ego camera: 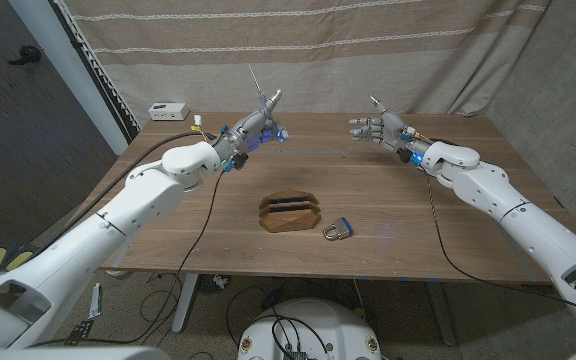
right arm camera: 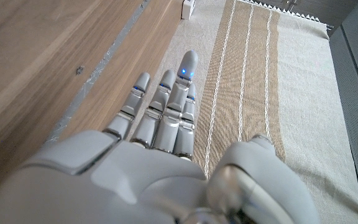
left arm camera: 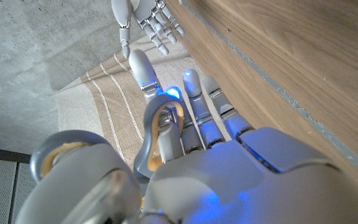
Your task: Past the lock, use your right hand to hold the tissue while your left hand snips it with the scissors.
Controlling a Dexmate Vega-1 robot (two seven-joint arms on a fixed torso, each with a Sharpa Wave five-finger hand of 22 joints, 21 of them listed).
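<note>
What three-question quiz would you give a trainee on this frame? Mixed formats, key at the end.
1. True or false: the left hand holds the scissors raised off the table.
2. Relative to the wooden holder, the padlock lies: A) on top of it; B) on the table beside it; C) at the table's far edge.
3. Fill in: the right hand, fingers apart, holds ____.

Key: 1 true; 2 B; 3 nothing.
</note>
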